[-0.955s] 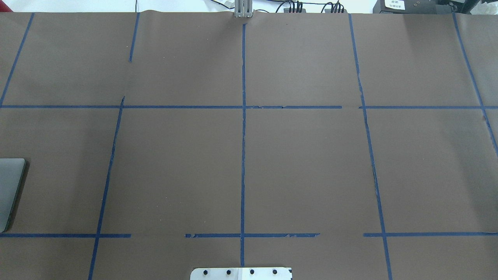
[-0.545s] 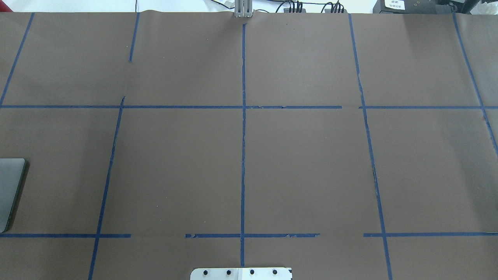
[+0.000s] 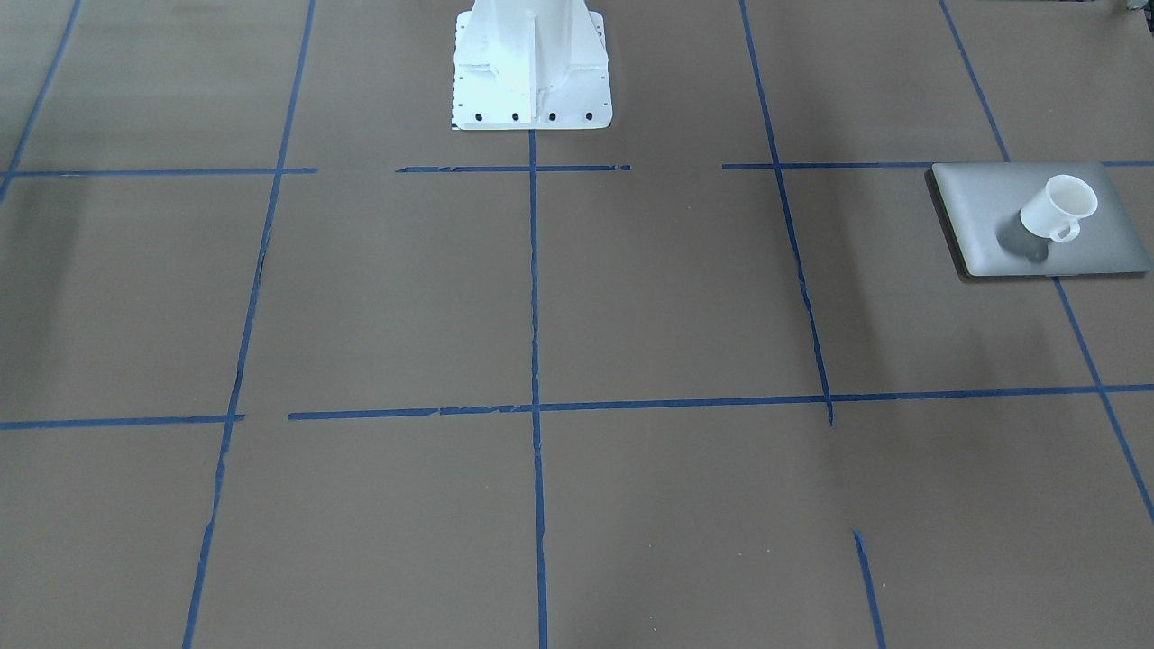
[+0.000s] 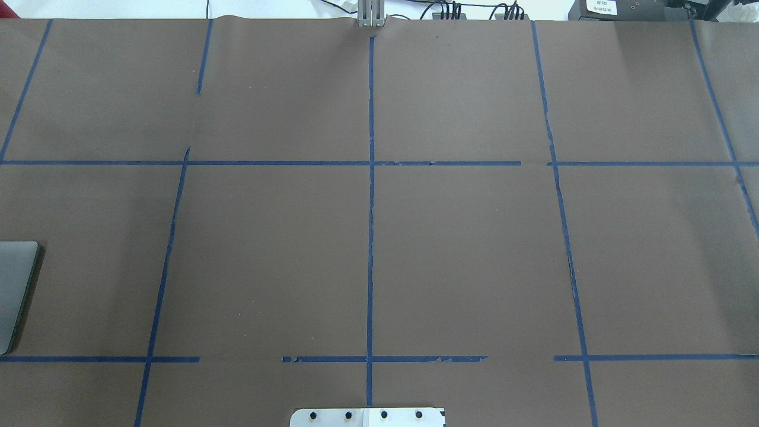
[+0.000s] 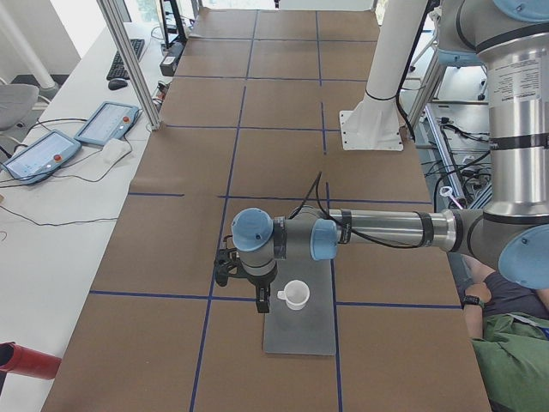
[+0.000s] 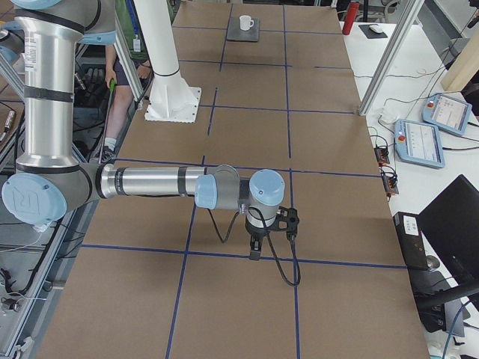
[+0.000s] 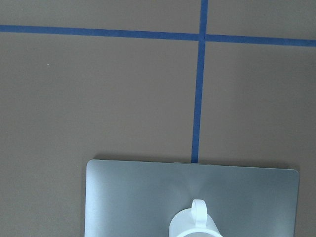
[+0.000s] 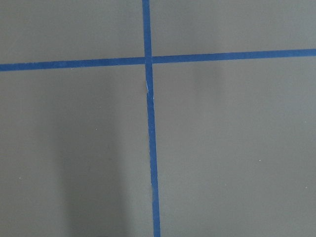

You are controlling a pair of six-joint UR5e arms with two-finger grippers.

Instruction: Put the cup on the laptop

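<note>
The white cup (image 3: 1059,205) stands upright on the closed silver-grey laptop (image 3: 1010,194), with its handle toward the front. They also show in the exterior left view, cup (image 5: 296,294) on laptop (image 5: 300,335), and in the left wrist view, cup (image 7: 195,224) on laptop (image 7: 133,197). In the overhead view only the laptop's edge (image 4: 15,290) shows. My left gripper (image 5: 242,287) hangs just beside the cup, apart from it; I cannot tell if it is open. My right gripper (image 6: 271,238) hovers over bare table far from the cup (image 6: 245,23); I cannot tell its state.
The white robot pedestal (image 3: 532,63) stands at the table's middle near edge. Blue tape lines (image 4: 370,237) grid the brown table cover. Control tablets (image 5: 107,124) lie on a side table. A seated person (image 5: 515,343) is beside the robot.
</note>
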